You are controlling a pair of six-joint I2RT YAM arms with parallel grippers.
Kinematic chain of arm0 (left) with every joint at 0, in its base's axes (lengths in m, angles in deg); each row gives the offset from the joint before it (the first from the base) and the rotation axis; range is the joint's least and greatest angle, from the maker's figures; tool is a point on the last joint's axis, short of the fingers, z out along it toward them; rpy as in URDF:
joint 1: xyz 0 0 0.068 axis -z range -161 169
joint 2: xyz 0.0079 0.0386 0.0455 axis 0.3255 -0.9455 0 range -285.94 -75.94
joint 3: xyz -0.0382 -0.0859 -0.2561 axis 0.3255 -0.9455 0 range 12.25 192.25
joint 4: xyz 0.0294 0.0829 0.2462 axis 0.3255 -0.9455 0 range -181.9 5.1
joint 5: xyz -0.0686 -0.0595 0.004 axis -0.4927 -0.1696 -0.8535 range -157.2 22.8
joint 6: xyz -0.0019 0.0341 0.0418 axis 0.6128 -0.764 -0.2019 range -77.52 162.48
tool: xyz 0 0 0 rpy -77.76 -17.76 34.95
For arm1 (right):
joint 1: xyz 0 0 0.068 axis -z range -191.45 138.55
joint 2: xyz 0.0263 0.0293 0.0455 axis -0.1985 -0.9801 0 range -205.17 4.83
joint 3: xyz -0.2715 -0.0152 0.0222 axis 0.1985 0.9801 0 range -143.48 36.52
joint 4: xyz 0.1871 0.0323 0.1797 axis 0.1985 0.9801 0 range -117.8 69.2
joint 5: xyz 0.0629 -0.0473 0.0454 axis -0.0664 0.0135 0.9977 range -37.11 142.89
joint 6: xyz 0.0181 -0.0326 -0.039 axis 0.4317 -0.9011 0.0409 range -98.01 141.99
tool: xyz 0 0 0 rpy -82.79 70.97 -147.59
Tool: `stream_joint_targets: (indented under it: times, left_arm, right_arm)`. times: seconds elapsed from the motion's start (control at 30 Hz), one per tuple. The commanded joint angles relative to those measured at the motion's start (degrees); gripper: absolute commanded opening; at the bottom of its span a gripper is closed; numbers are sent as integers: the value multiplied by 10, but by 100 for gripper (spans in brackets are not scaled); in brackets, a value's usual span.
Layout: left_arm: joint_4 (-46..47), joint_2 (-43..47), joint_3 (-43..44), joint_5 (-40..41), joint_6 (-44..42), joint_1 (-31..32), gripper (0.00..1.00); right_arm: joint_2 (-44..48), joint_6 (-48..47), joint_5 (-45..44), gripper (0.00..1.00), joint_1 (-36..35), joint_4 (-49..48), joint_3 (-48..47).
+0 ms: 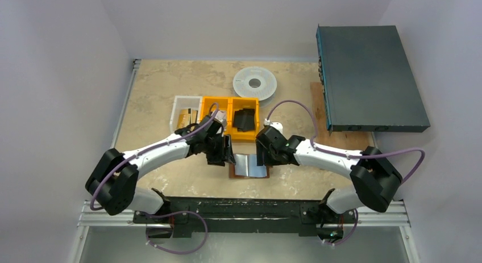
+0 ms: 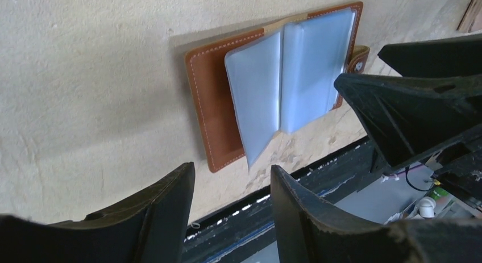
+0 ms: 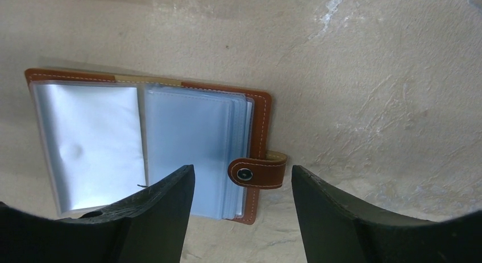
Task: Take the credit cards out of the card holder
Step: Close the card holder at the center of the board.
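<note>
The brown leather card holder [image 1: 249, 166] lies open on the table near the front edge, between my two grippers. Its pale grey-blue sleeves show in the left wrist view [image 2: 284, 75] and the right wrist view [image 3: 187, 143], with one sleeve standing up at the fold. A brown snap strap [image 3: 257, 172] sticks out of its right edge. No separate credit cards show; whether any sit inside the sleeves I cannot tell. My left gripper [image 1: 226, 154] [image 2: 232, 171] is open and empty just left of the holder. My right gripper [image 1: 261, 155] [image 3: 242, 171] is open and empty, above the strap side.
Two orange bins [image 1: 230, 104] and a white bin [image 1: 181, 101] stand behind the holder, one holding a black item [image 1: 245, 120]. A white spool [image 1: 255, 82] lies farther back. A large dark box [image 1: 369, 78] sits at the right. A black rail [image 1: 244, 206] runs along the front.
</note>
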Motion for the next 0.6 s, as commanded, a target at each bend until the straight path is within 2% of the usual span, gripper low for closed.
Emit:
stream_joint_targets:
  times: [0.0, 0.37, 0.57]
  left_arm:
    - [67, -34, -8, -11, 15, 4, 51]
    - [116, -96, -23, -27, 20, 8, 48]
    - [139, -95, -32, -49, 38, 9, 33]
  right_arm:
    - [-1, -2, -17, 62, 3, -5, 11]
    - [-2, 4, -3, 52, 3, -18, 29]
    - [-5, 5, 3, 48, 3, -24, 33]
